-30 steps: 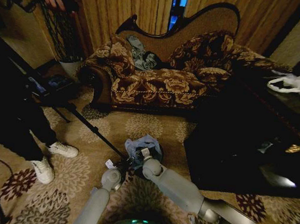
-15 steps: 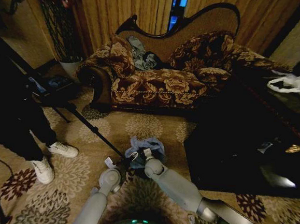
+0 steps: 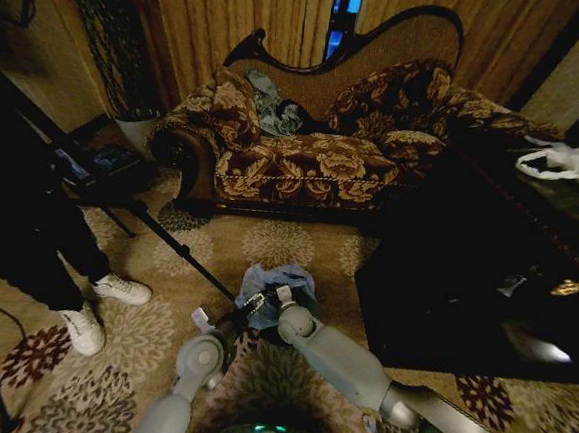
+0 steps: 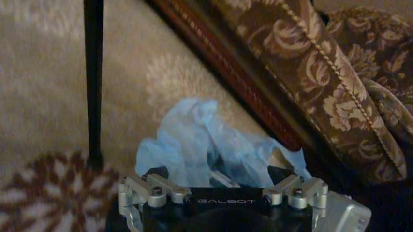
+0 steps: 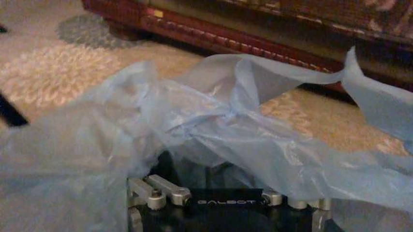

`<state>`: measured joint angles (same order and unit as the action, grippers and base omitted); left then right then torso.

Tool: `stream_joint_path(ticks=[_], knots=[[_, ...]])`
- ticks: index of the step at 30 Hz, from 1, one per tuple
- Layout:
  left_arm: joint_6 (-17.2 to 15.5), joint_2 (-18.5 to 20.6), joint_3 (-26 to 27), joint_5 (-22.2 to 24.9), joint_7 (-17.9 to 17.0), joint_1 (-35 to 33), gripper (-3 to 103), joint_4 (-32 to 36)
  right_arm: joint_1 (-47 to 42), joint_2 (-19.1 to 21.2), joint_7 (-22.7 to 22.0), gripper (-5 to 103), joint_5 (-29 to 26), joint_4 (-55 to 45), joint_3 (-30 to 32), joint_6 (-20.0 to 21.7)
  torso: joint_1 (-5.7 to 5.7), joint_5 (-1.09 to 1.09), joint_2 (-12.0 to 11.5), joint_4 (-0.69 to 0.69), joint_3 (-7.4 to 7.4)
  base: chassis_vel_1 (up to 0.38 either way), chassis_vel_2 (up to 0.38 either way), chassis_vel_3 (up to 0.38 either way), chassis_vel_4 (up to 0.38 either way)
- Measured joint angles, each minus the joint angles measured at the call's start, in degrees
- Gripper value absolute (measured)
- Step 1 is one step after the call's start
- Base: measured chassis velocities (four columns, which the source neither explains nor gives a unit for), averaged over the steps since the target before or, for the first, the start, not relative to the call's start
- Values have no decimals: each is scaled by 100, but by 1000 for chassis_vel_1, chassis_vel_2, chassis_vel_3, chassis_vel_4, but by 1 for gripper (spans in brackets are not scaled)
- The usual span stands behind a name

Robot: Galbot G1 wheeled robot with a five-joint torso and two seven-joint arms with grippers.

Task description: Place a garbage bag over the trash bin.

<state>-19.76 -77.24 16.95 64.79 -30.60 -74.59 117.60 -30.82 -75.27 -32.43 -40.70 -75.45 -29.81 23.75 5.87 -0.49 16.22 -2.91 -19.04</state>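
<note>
The pale blue garbage bag (image 3: 276, 280) lies crumpled on top of the small black trash bin (image 3: 306, 301) on the carpet, just in front of me. My left gripper (image 3: 251, 305) reaches the bag's near left side. In the left wrist view it (image 4: 216, 174) stands open, with the bag's film (image 4: 200, 140) bunched between and beyond its spread fingers (image 4: 154, 172). My right gripper (image 3: 282, 295) is at the bag's near edge. In the right wrist view the bag (image 5: 213, 121) drapes over that gripper and hides its tips.
A floral sofa (image 3: 304, 162) stands behind the bin. A large black low table (image 3: 464, 290) at the right carries a white plastic bag (image 3: 574, 164). A black tripod leg (image 3: 181, 253) slants toward the bin from the left. A person's white shoes (image 3: 118, 287) stand at the left.
My left arm has raised its gripper beside the bag. The bag has shifted and bunched slightly. The right arm has barely moved.
</note>
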Motion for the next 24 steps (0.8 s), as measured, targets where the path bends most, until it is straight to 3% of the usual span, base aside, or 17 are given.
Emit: stream_joint_path(ticks=[7,16,20,23,24], knots=[[-300,-59,103,-574,156,417,100,-184,-62,37,111,100,-102,3,67,-14,0,-1,0,-2,0,0,0,0,0],[-590,-54,204,-770,273,558,100,-244,-80,15,152,100,-221,2,122,-6,0,-1,0,0,0,0,0,0,0],[-729,-51,160,-784,-81,507,100,100,-70,30,150,100,-277,-13,116,-2,0,-1,0,-1,0,0,0,0,0],[-1123,-58,75,-410,-759,147,100,738,-55,70,151,100,-322,-20,117,-3,0,0,0,0,0,0,0,0,0],[-1123,-58,75,-410,-759,147,100,738,-55,70,151,100,-322,-20,117,-3,0,0,0,0,0,0,0,0,0]])
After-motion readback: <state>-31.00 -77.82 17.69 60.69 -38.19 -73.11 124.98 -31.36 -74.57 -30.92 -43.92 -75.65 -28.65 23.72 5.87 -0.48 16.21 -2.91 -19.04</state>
